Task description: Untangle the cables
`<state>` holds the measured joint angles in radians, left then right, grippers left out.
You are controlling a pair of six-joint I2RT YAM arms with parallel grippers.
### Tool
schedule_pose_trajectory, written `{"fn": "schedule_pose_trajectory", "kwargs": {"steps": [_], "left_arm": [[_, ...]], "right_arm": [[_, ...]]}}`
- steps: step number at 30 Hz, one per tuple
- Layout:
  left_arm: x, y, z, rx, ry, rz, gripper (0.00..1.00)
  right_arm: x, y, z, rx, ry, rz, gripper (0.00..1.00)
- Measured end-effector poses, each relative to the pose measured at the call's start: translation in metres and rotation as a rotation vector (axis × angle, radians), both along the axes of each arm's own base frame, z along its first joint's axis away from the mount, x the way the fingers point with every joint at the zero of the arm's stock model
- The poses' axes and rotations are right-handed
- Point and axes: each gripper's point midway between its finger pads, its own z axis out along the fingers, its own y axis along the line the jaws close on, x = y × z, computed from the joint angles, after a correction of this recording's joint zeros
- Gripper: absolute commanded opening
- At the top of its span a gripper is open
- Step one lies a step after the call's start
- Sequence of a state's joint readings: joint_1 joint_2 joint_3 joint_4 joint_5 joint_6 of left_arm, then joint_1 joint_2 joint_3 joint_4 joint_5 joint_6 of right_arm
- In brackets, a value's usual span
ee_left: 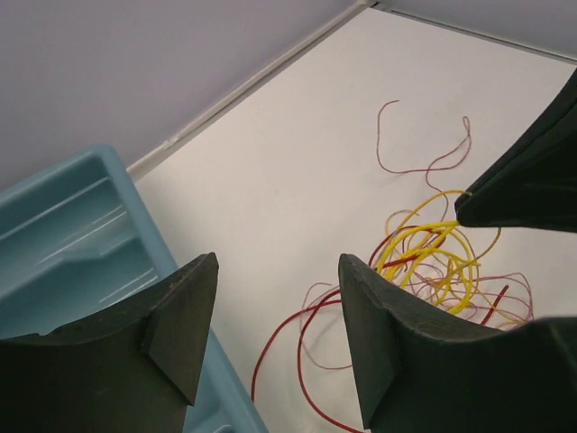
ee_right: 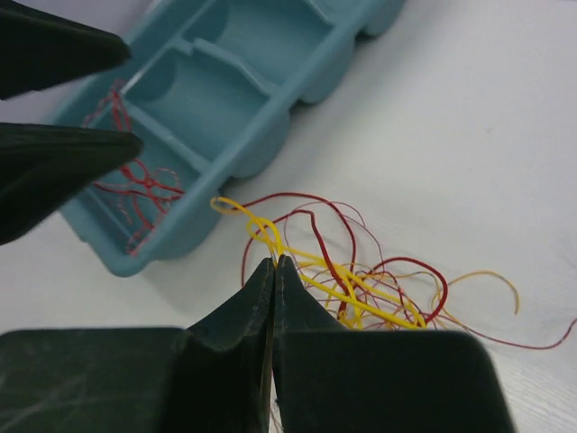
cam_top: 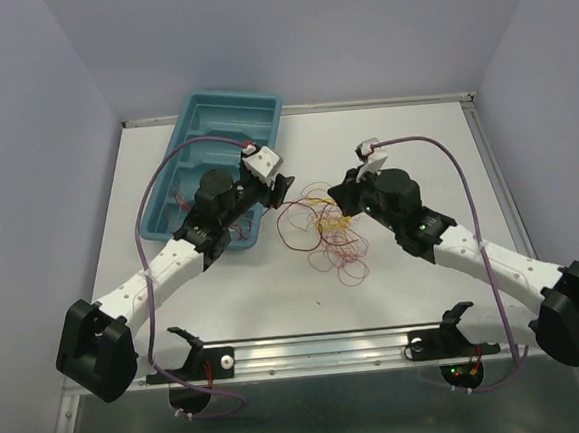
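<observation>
Red and yellow cables (cam_top: 329, 228) lie knotted mid-frame on the desk (cam_top: 415, 156), the right pincer (ee_right: 273, 263) clamped on a yellow strand (ee_right: 260, 225), likely to draw it free, while the left pincer (ee_left: 278, 271) gapes empty nearby.

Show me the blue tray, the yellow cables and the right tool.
blue tray (ee_right: 257, 153): right wrist view, outer wall.
yellow cables (ee_left: 424, 231): left wrist view, looped strand.
right tool (ee_right: 273, 262): right wrist view, closed fingertips.

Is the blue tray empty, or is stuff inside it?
Not empty. Some red wires lie in one end compartment of the blue tray; the other compartments in view look bare.
</observation>
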<state>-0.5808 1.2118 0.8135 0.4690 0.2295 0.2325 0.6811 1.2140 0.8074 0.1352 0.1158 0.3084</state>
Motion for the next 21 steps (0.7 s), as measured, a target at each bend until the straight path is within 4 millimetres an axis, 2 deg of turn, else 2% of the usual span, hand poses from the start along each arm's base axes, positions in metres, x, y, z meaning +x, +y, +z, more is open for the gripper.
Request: {"fn": "schedule_pose_trajectory", "kwargs": {"steps": [3,5,11,17,21], "left_arm": [[-0.009,-0.009,-0.002,0.003,0.002,-0.073,0.7],[-0.014,-0.014,-0.003,0.003,0.0,-0.116,0.7],[-0.035,-0.026,-0.011,0.013,0.007,-0.246,0.7],[-0.052,-0.035,-0.011,0.02,-0.005,-0.363,0.71],[-0.064,-0.043,-0.017,0.037,0.002,-0.432,0.65]], "right_arm": [[-0.018,0.004,0.032,0.087,-0.092,0.084,0.01],[-0.026,0.007,0.041,0.115,-0.121,0.128,0.01],[-0.038,0.017,0.047,0.136,-0.134,0.216,0.01],[-0.043,0.022,0.048,0.146,-0.138,0.256,0.01],[-0.049,0.026,0.045,0.152,-0.132,0.295,0.01]]}}
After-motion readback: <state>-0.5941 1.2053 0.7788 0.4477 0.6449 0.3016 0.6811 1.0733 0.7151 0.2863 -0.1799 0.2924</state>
